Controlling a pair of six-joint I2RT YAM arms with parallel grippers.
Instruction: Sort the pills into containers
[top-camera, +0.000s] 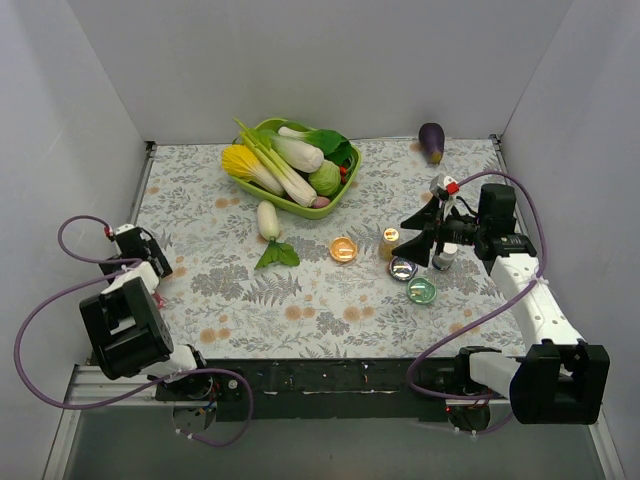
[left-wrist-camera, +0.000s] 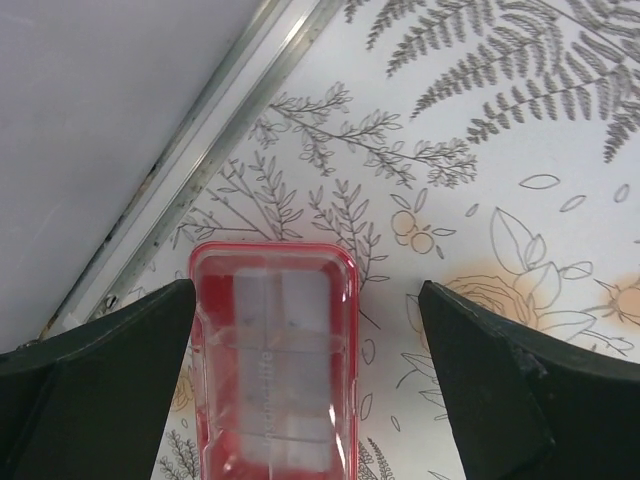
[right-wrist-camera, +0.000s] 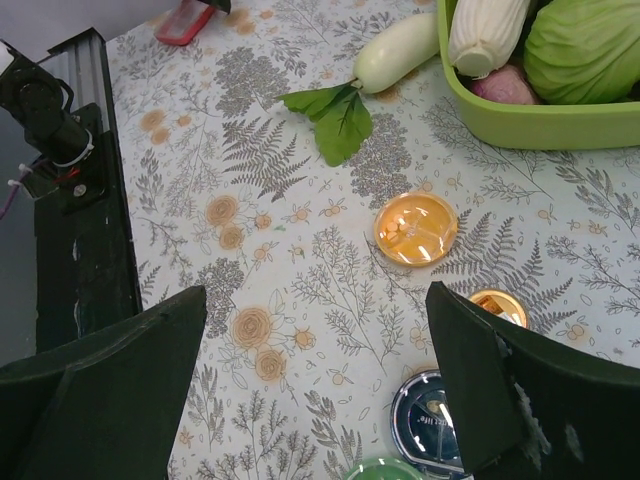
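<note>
Near the metal edge rail (left-wrist-camera: 215, 120), the flat translucent pink-red plastic box (left-wrist-camera: 272, 370), contents blurred, is flanked by the wide-spread left gripper (left-wrist-camera: 305, 330); the right gripper (right-wrist-camera: 315, 300) is spread, empty.

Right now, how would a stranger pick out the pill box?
Find the table's left edge, where the left gripper hangs open. The pill box lies right below it, near the metal rail. It's the only flat, see-through pink-red rectangle on the table.
</note>
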